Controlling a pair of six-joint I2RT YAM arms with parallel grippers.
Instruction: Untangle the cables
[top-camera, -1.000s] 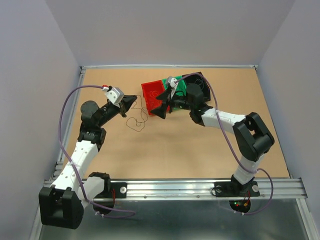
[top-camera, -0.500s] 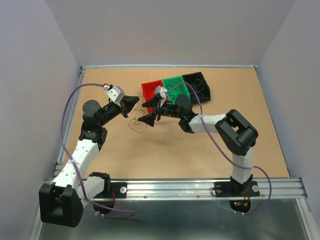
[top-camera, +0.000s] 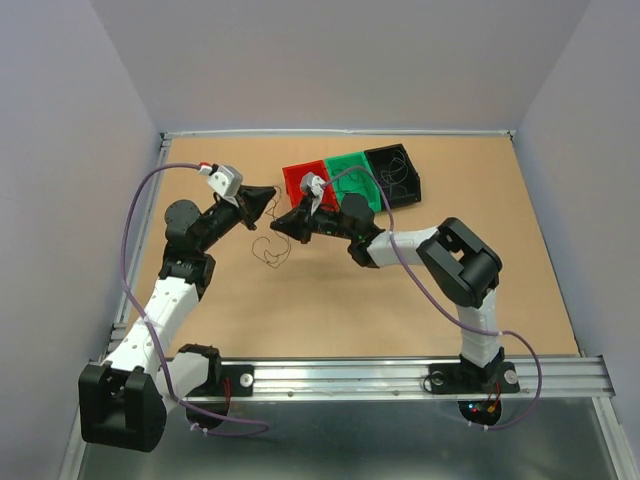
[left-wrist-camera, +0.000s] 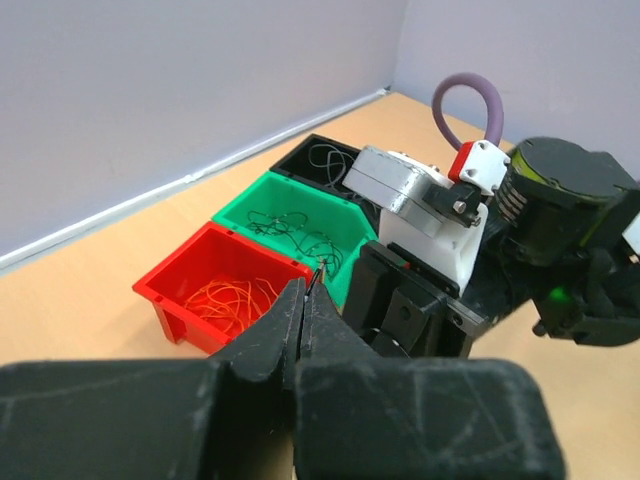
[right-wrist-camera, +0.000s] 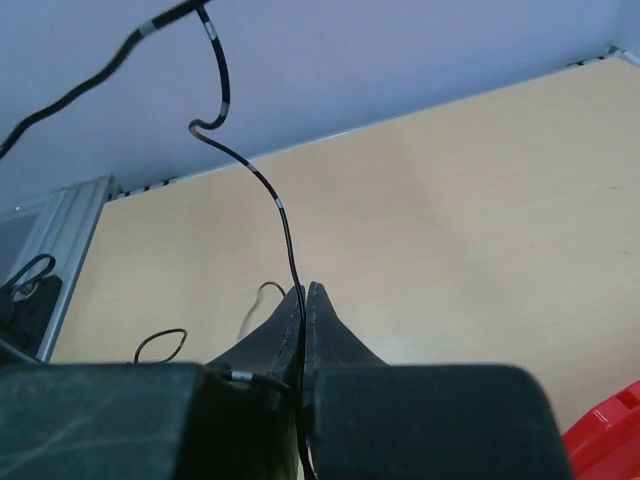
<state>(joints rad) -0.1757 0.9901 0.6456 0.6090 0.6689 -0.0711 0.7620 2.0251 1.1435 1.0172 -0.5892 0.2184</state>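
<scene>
**A:** Entry: cables (top-camera: 266, 246). Location?

**B:** Thin dark loops lie on the surface (top-camera: 330, 300), directly below the two tips. One black strand rises from them.

**A:** Holders?

**B:** The left pincer (top-camera: 272, 193) is closed, nipping a strand at its tip. The right pincer (top-camera: 279, 226) is closed and clamped on the black strand.

**A:** Adjacent items?

**B:** A red bin (top-camera: 296, 178), green bin (top-camera: 352, 165) and black bin (top-camera: 395, 172) stand in a row just behind, each holding wires. Seen from above, the right wrist covers the red bin's front.

One red bin (top-camera: 290, 173), one green bin (top-camera: 347, 161), one black bin (top-camera: 414, 186), two arms (top-camera: 163, 303)
</scene>
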